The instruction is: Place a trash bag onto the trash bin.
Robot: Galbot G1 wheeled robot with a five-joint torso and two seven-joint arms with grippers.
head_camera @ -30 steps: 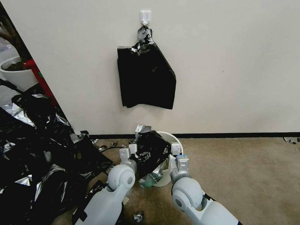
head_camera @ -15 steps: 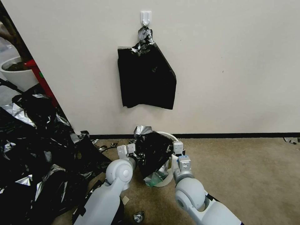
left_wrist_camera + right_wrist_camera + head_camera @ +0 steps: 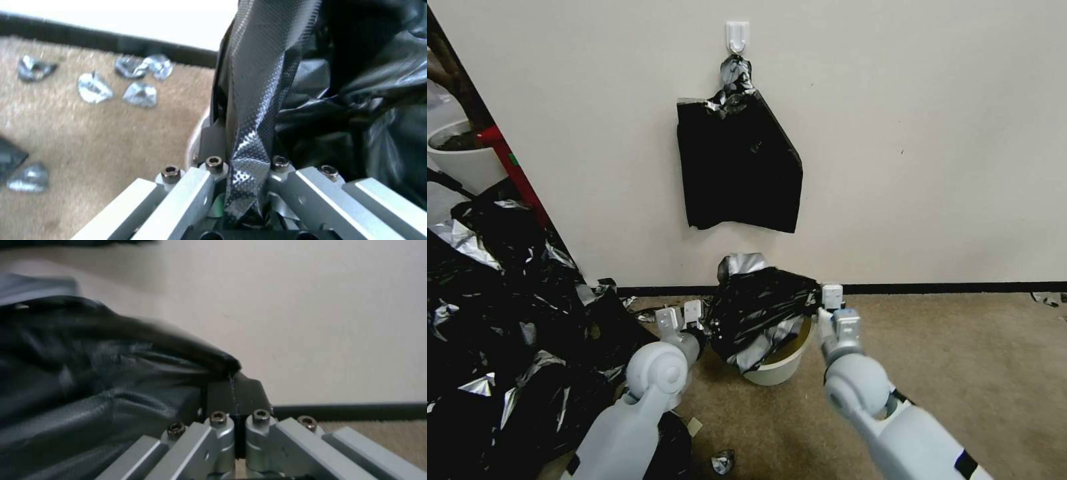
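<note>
The glossy black trash bag (image 3: 760,307) is stretched wide between my two grippers, draped over the top of the cream-white trash bin (image 3: 774,372). The bin's lower wall, front-right rim and part of its inside show past the film. My left gripper (image 3: 706,325) holds the bag's left side. In the left wrist view this left gripper (image 3: 244,173) is shut on a twisted strip of the trash bag (image 3: 258,100). My right gripper (image 3: 819,308) is at the bag's right edge. The right wrist view shows the right gripper (image 3: 239,406) clamped on the rim of the trash bag (image 3: 111,380).
A flat black sheaf (image 3: 739,167) hangs from a white hook (image 3: 738,37) on the wall above the bin. A big heap of black and silver film (image 3: 507,320) covers the floor at left, behind it a white pot (image 3: 460,157). Foil scraps (image 3: 722,460) lie on the carpet.
Both arms have swung apart, the left one leftward and the right one rightward and farther out. The bag, bunched a second ago, now spreads wide over the bin's mouth.
</note>
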